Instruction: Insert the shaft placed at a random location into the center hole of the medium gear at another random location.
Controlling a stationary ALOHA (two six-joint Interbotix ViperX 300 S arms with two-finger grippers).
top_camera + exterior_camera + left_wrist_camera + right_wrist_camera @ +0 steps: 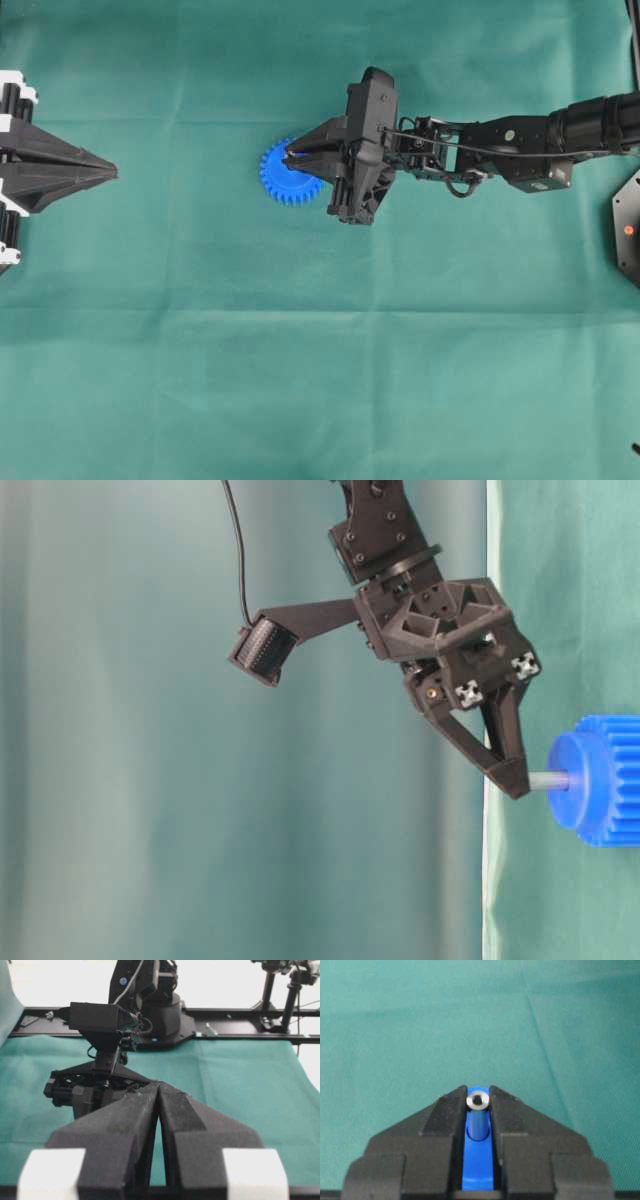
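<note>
Right gripper (515,780) clamped on the shaft (549,779), whose far end sits in the medium gear (289,176) hub, gear flat on the green cloth (320,380). Left gripper (112,172) closed, empty, well apart

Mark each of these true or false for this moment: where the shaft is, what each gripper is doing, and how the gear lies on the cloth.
1. The right gripper is closed on the shaft. True.
2. The shaft lies loose on the green cloth, apart from the medium gear. False: the table-level view shows it held between the fingertips, with its far end at the hub's center hole.
3. The left gripper is holding the gear steady. False: it sits at the left edge of the overhead view, well away from the gear, shut on nothing.
4. The gear lies flat on the cloth with its hub facing up. True.
5. The gear is red. False: it is bright blue.
</note>
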